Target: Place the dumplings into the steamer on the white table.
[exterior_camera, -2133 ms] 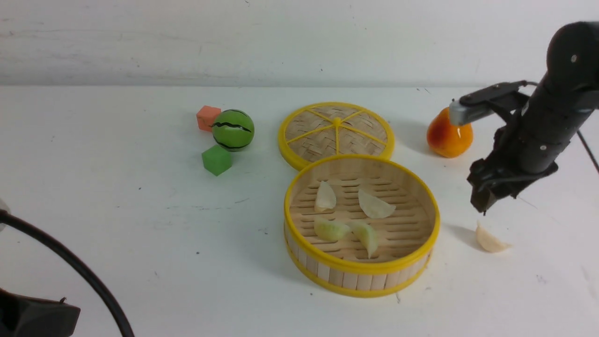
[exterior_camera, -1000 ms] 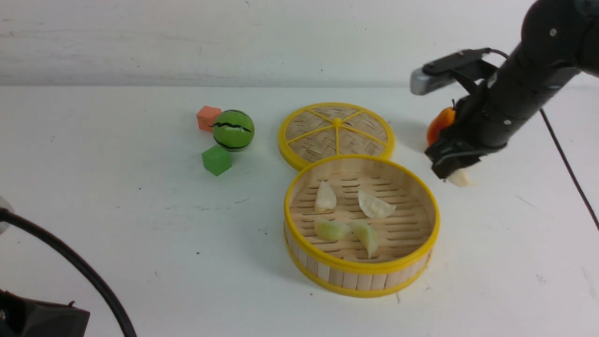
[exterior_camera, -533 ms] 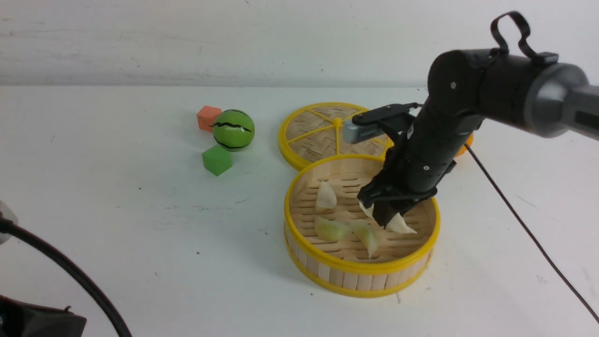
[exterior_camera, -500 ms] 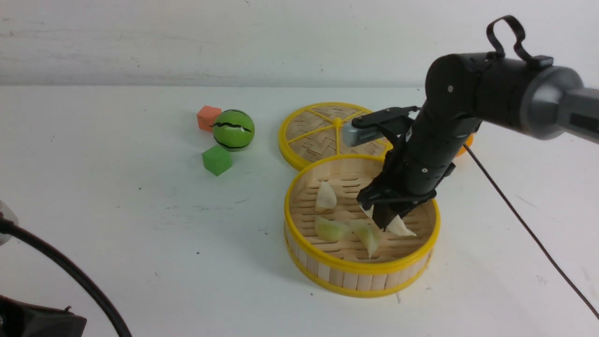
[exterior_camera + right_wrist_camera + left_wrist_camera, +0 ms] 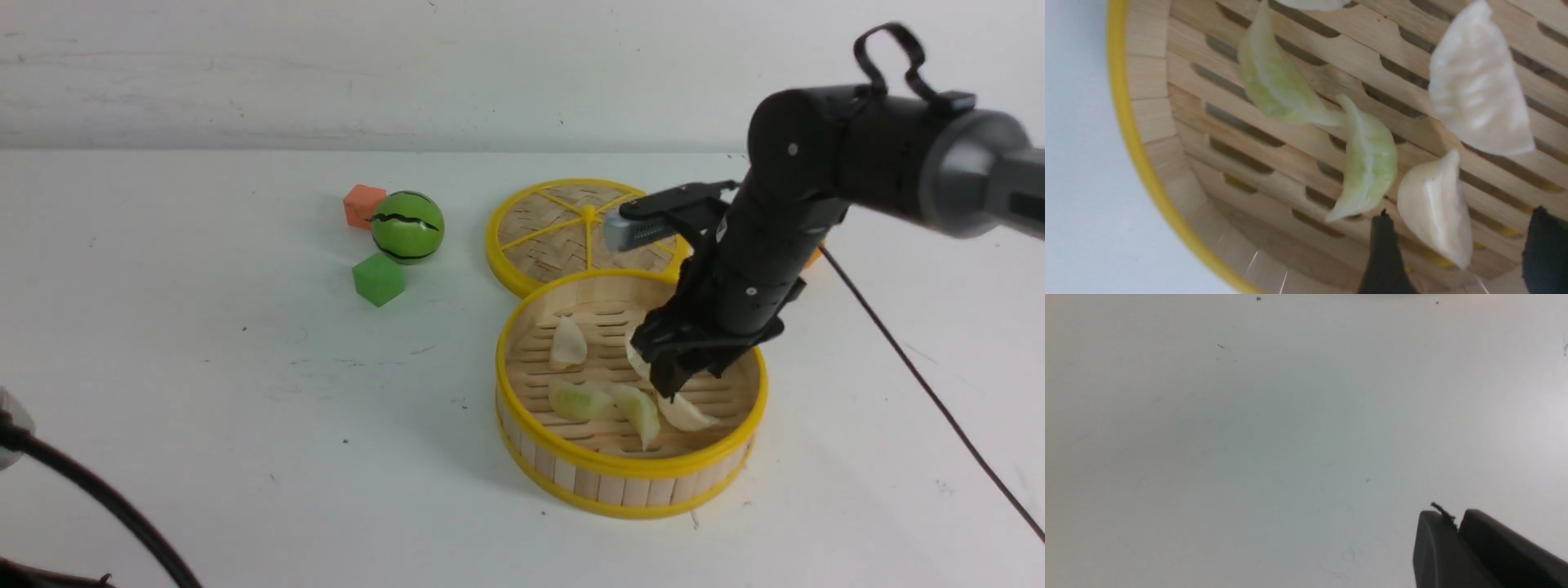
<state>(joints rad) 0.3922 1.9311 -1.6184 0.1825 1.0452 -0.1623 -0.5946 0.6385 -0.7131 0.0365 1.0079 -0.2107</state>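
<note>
Just let go of the last dumpling [image 5: 1437, 212], now on the slatted floor inside the steamer [image 5: 629, 467], no longer carried beneath the right gripper [image 5: 1457, 232]. Fingers spread wide on either side, gripping nothing. Seemingly all five in, so probably only backing clear remains. Lies beside a green dumpling [image 5: 1370, 163]; in the front view, long axis slants from far left to near right, one pointed tip toward the near right wall. Left gripper [image 5: 1455, 526]: tips together, holding nothing visible.
</note>
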